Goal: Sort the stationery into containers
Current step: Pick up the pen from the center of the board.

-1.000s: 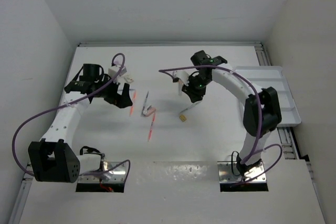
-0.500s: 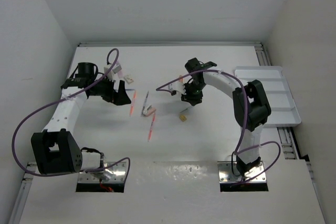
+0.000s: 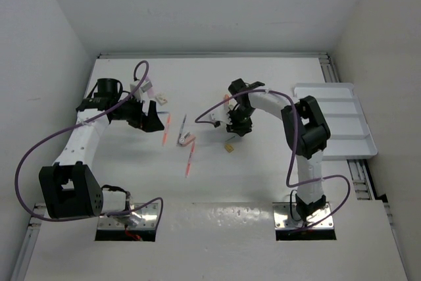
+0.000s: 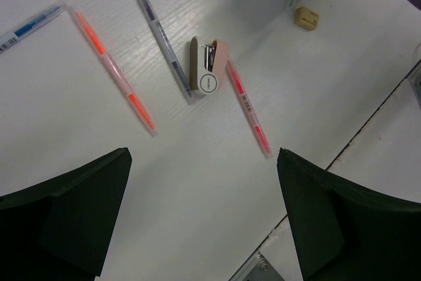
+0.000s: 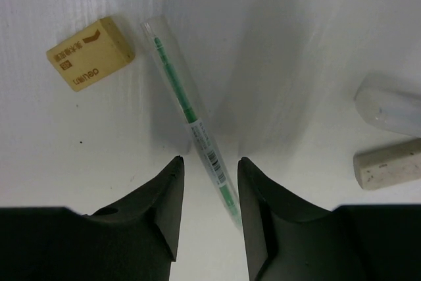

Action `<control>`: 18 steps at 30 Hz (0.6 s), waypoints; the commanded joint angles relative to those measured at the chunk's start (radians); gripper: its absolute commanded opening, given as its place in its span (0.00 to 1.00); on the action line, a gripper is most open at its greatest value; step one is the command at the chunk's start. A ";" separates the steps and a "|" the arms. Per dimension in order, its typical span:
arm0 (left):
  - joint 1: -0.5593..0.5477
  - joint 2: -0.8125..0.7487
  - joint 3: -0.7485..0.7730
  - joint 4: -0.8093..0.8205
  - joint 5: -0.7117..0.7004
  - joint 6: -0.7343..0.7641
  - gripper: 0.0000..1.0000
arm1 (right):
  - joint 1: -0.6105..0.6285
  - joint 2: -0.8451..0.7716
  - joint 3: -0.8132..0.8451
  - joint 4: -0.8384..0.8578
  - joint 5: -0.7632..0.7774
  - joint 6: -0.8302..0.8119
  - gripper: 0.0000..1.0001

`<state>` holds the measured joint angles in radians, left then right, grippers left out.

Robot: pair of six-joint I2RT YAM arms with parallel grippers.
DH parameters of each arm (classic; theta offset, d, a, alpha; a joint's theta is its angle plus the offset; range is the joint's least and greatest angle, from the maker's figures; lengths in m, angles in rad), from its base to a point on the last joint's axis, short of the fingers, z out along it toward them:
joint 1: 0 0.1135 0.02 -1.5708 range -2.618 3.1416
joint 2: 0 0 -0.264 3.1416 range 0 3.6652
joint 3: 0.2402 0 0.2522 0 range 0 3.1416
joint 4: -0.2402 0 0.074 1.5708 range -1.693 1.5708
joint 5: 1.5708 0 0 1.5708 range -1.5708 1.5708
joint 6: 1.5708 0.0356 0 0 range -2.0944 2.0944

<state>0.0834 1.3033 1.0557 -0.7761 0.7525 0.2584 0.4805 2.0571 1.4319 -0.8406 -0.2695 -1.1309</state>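
My right gripper (image 5: 210,160) is open, low over the table, with a jaw on each side of the pale green pen (image 5: 186,100), not touching it. A tan eraser (image 5: 91,54) lies just beside it, and a grey-white block (image 5: 388,162) is off to the other side. My left gripper (image 4: 203,153) is open wide and empty, above two orange-red pens (image 4: 112,70) (image 4: 248,106), the purple-grey pen (image 4: 160,34) and a small pink-tan stapler (image 4: 207,67). The white divided tray (image 3: 342,120) sits at the table's right edge, well right of my right gripper (image 3: 237,127).
A clear pen with a blue label (image 4: 29,27) lies by my left gripper (image 3: 148,120). A pale rounded object (image 5: 388,106) lies above the grey-white block. Purple cables hang from both arms. White walls close in the table on the far side and at left.
My right gripper has moved down onto the green pen, which now lies between its jaws. My left arm shifted slightly and then stayed still.
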 commanded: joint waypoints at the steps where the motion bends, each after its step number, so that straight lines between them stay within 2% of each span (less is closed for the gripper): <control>1: 0.010 -0.027 0.007 0.024 0.025 0.022 1.00 | 0.013 0.024 0.010 0.014 -0.016 -0.044 0.37; 6: 0.010 -0.022 0.012 0.024 0.021 0.019 1.00 | 0.021 0.025 -0.051 0.060 0.000 -0.066 0.33; 11: 0.012 -0.025 0.018 0.018 0.016 0.019 1.00 | 0.021 -0.002 -0.123 0.118 0.030 -0.072 0.19; 12: 0.013 -0.027 0.018 0.018 0.013 0.018 1.00 | 0.020 -0.008 -0.131 0.124 0.036 -0.072 0.12; 18: 0.013 -0.058 0.020 0.015 0.001 0.010 1.00 | -0.014 -0.080 -0.116 0.091 0.052 0.012 0.03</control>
<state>0.0853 1.2976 1.0557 -0.7723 0.7437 0.2577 0.4915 2.0094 1.3155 -0.7414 -0.2352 -1.1576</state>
